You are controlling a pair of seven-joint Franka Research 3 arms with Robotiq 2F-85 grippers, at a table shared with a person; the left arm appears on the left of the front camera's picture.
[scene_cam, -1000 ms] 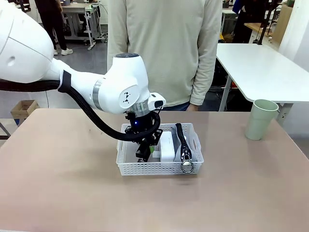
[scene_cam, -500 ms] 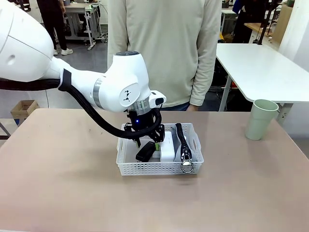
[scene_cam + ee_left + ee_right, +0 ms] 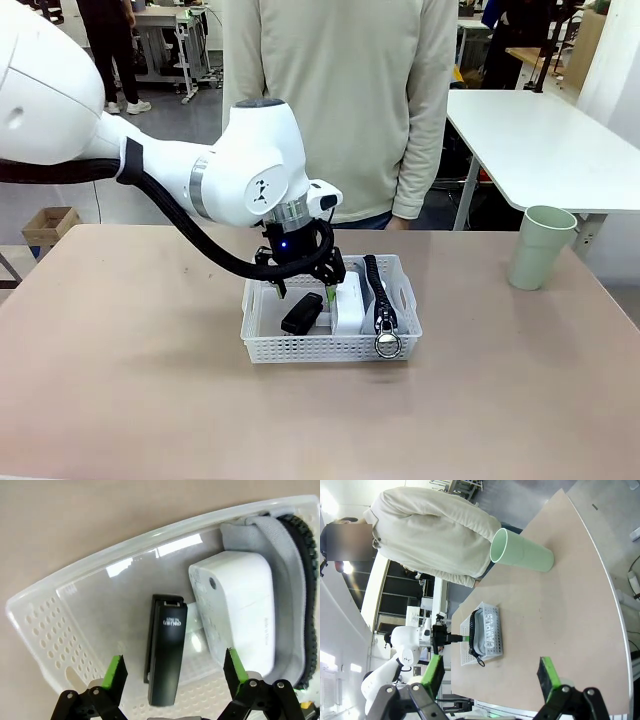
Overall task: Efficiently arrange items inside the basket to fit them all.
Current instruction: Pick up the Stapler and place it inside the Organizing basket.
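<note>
Lifted off the stapler (image 3: 301,313), the left claw (image 3: 306,290) hangs over the basket (image 3: 320,348) in front view, cup (image 3: 541,246) well apart. Its wrist view: jaws apart, stapler lying beside block (image 3: 235,615), pouch (image 3: 290,590) beyond. Right wrist view: right claw (image 3: 491,672) spread too; with limited floor free, the cup could jam or tip.

White perforated plastic basket (image 3: 45,630), glossy floor; small black stapler (image 3: 167,655), smooth matt plastic; grey zip pouch (image 3: 287,600), soft cloth.

white perforated plastic basket (image 3: 330,348): centre of table (image 3: 150,380) | inside, left to right: small black stapler (image 3: 301,313), white rounded block (image 3: 348,305), grey zip pouch (image 3: 378,295) | pale green cup (image 3: 541,247): table's right end
</note>
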